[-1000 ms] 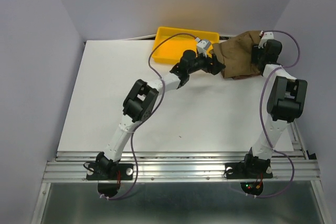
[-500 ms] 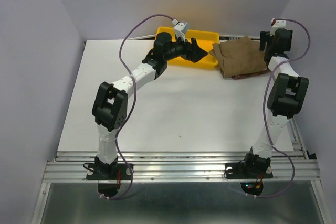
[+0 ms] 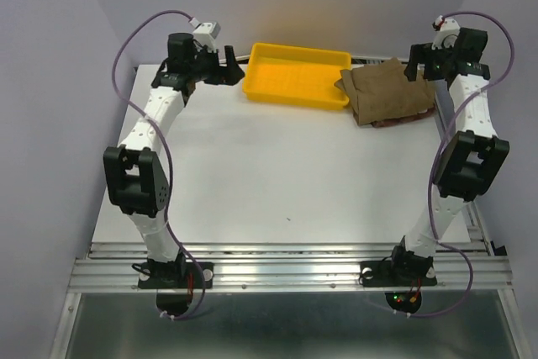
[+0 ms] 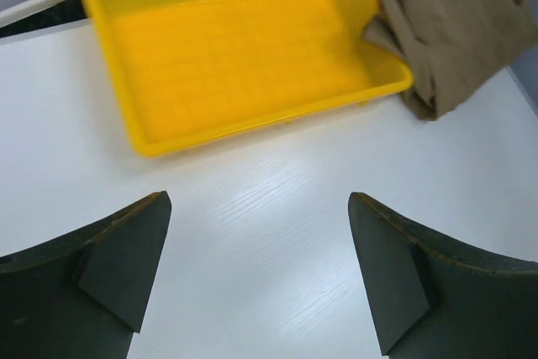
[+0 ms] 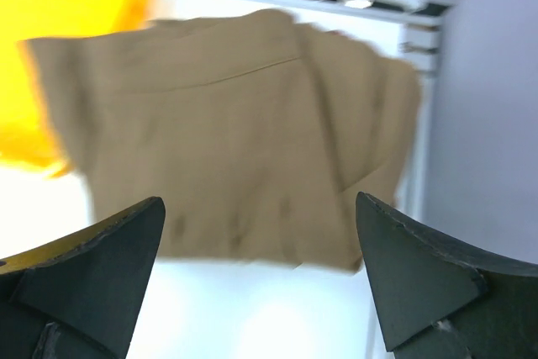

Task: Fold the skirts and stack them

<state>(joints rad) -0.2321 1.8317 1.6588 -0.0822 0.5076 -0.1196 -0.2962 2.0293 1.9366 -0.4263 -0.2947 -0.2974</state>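
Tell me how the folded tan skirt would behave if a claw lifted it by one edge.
Probably floppy: the folded tan skirt shows soft creases and uneven edges, so it would likely unfold and drape. Pushed, it might bunch rather than slide. Its corner seems to touch the yellow tray, which could snag it.

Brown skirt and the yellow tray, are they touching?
Touching. The left wrist view shows a fold of the brown skirt pressed against the yellow tray at its right-hand wall, with no gap between them.

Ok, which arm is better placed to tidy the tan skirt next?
Right, probably: its open end effector hovers beside the tan skirt; the left end effector hovers just left of the yellow tray.
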